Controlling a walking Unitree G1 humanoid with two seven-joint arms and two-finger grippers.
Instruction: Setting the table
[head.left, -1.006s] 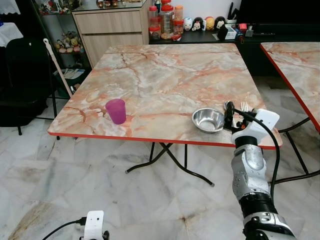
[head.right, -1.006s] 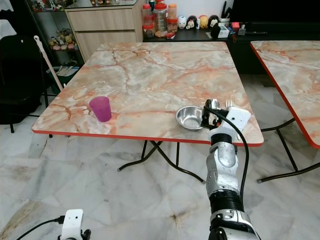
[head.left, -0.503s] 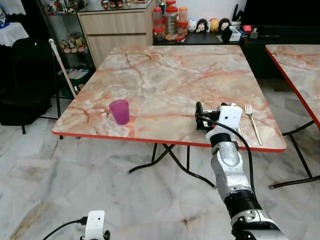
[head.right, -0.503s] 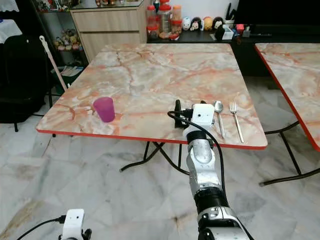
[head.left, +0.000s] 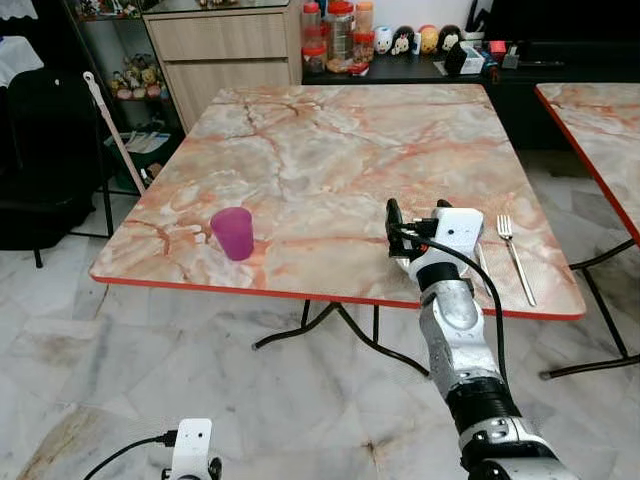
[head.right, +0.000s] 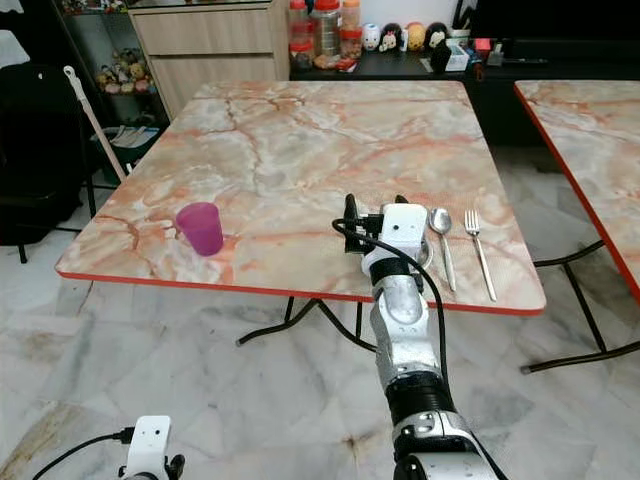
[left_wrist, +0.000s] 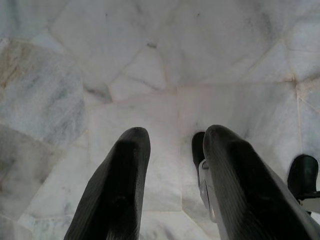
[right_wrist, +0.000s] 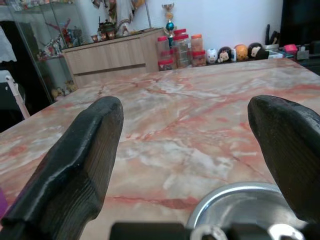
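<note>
Marble-patterned table, red-edged, square; a second table of like pattern stands to its right. Purple cup: upright, mouth up, near the table's front left edge, well apart from the other pieces. Steel bowl: near the front edge right of centre, mouth up; in the head views it is almost wholly hidden behind the right wrist housing, while the right wrist view shows its rim and inner wall just below and between the two fingers. Spoon: just right of the bowl, flat on the table, long axis running front to back, bowl end toward the far side, handle toward the robot. Fork: just right of the spoon and parallel to it, tines toward the far side, handle toward the front edge. Right gripper: above the bowl, fingers spread wide, holding nothing. Left gripper: hanging low over the marble floor, fingers a little apart, nothing between them. Background: wooden cabinet and red-lidded jars beyond the table's far side.
</note>
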